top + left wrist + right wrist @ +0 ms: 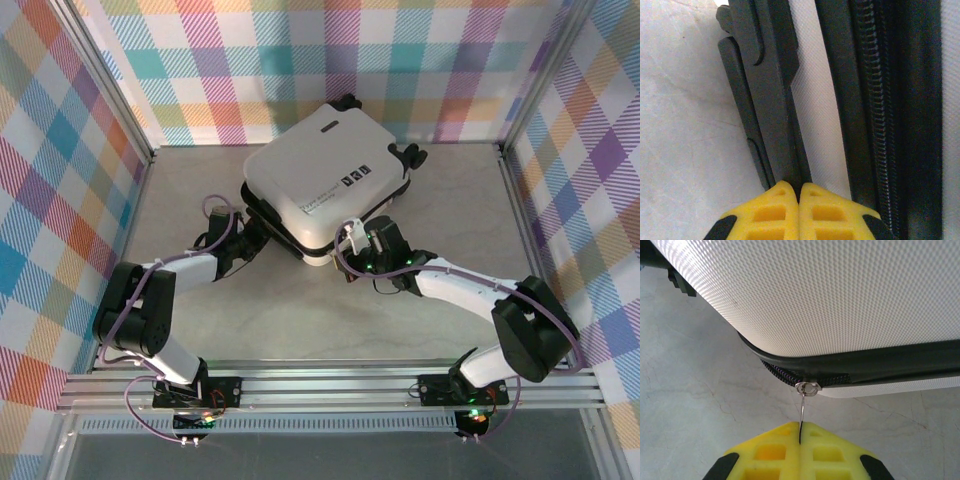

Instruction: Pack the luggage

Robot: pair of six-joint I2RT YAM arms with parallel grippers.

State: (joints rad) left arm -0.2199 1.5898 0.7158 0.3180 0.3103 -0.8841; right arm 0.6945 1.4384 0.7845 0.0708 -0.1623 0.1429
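The luggage (320, 175) is white with black trim, its zipper pull (803, 407) silver, the walls (300, 60) pastel plaid.

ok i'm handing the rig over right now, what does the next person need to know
Left gripper: shut, tips against the luggage's black edge trim; can't tell if it pinches anything.
Right gripper: shut on the zipper pull at the luggage's near corner.
Luggage: lying flat mid-table, lid down.
Done: lid down, pull grasped.
Left: draw the zip round; how much is already zipped can't be told.
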